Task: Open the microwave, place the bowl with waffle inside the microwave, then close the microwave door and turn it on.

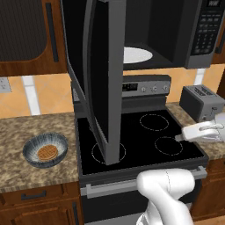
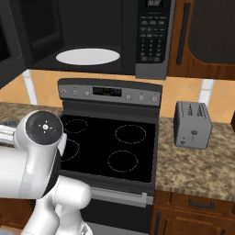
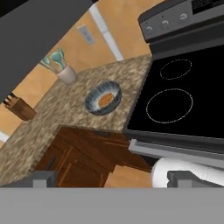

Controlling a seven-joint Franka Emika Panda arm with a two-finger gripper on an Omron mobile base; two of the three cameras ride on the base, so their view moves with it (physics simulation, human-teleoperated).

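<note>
The microwave (image 1: 176,26) hangs above the stove with its door (image 1: 103,83) swung wide open toward me, its edge reaching out over the stove's left burners. The white turntable (image 1: 136,55) shows inside, and the button panel (image 1: 206,30) is on the right. On the counter left of the stove sits the blue-grey bowl (image 1: 45,150) with the waffle (image 1: 45,152) in its bottom. In the hand view the bowl (image 3: 103,98) lies far off. My gripper (image 1: 182,135) hovers in front of the stove, near its middle, pointing left, open with nothing between its fingers (image 3: 43,179).
The black stove top (image 1: 145,136) lies under the microwave. A grey toaster (image 1: 203,102) stands on the right counter, well to the right of my hand. A utensil cup (image 3: 65,72) and a knife block (image 3: 19,109) sit further left on the counter. Wooden cabinets (image 1: 26,30) flank the microwave.
</note>
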